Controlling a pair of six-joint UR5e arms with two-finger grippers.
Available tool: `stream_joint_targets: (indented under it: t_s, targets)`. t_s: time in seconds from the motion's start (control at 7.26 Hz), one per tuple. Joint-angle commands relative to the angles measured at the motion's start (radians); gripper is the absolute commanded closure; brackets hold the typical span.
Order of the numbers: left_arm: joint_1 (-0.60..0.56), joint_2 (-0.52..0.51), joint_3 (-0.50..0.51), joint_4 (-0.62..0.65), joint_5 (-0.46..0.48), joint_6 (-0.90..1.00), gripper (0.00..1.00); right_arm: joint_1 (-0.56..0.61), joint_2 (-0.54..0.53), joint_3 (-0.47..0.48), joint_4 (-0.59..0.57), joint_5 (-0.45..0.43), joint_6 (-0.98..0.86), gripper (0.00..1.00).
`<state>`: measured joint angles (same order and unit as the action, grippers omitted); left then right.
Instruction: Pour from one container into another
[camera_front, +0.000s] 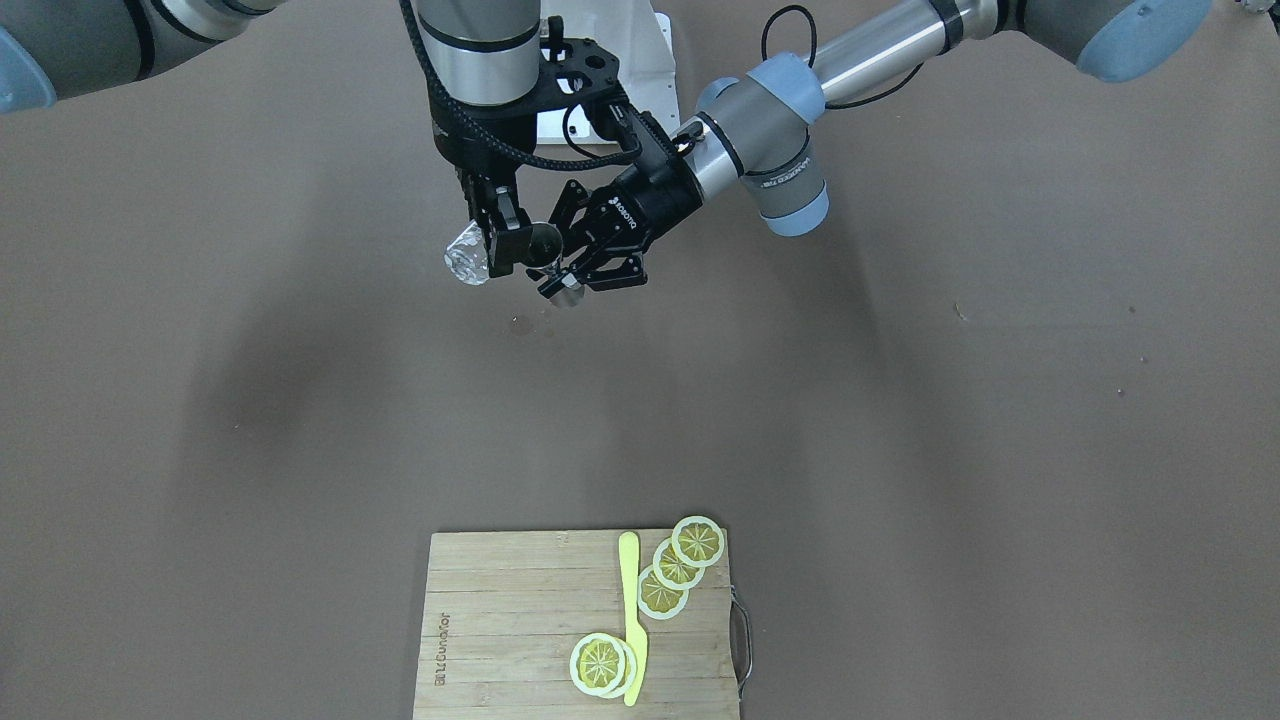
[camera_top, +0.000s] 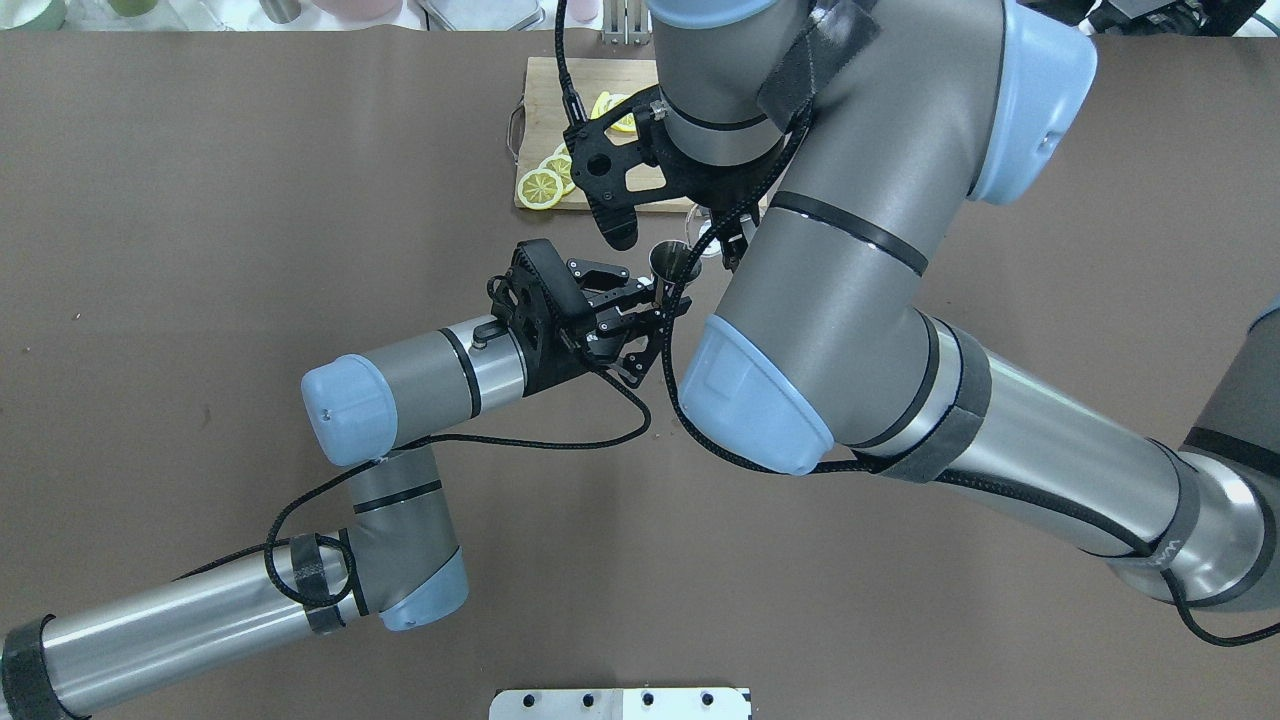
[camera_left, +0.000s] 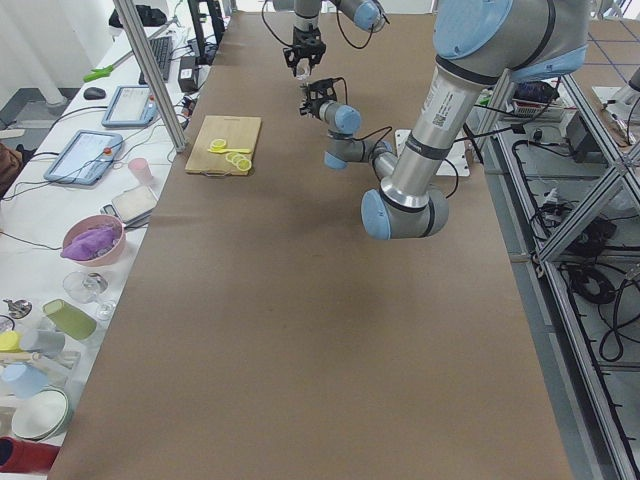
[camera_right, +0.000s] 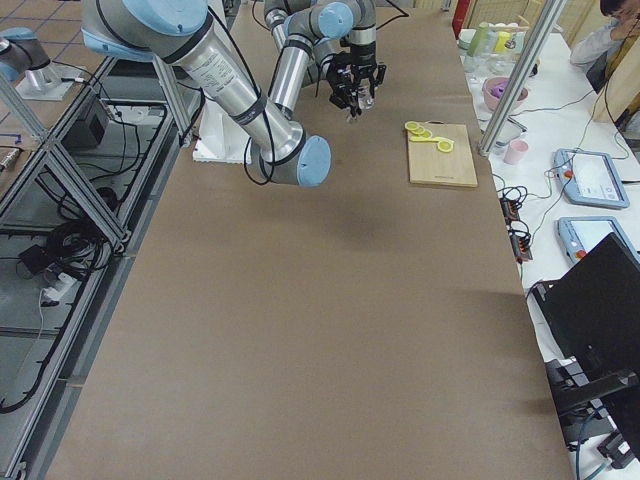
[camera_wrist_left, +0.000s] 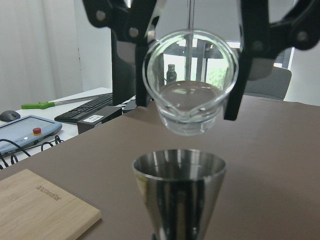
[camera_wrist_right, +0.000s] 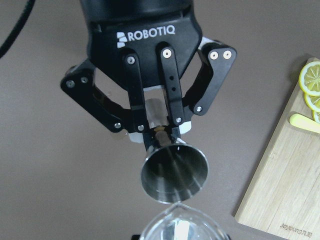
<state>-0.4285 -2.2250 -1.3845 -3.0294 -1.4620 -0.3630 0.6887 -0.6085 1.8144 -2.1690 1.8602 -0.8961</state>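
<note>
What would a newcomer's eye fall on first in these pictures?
The small clear glass cup, tilted in the right hand, lip above the mouth of the grey steel hourglass-shaped jigger held by the left hand, above the brown table. Next, the wooden cutting board with lemon slices at the table's far edge.

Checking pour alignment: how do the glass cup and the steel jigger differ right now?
The glass cup is clear; the jigger is opaque grey steel. The cup is tipped, lip down; the jigger stands upright, mouth up. The cup hangs above the jigger, apart from it. Shared: both small, both held off the table, cup in the right gripper, jigger in the left gripper.
</note>
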Motion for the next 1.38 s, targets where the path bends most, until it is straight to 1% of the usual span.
stream_joint_targets:
  t_s: [0.0, 0.41, 1.24]
  targets:
    - [-0.024, 0.002, 0.001, 0.001, -0.003, -0.001, 1.0, -0.001, 0.018, -0.012, -0.027, -0.021, -0.041, 1.0]
    - [-0.026, 0.005, 0.005, 0.001, -0.018, -0.001, 1.0, -0.012, 0.021, -0.017, -0.049, -0.047, -0.067, 1.0]
    - [-0.024, 0.021, 0.007, 0.0, -0.024, 0.001, 1.0, -0.028, 0.041, -0.026, -0.071, -0.059, -0.078, 1.0]
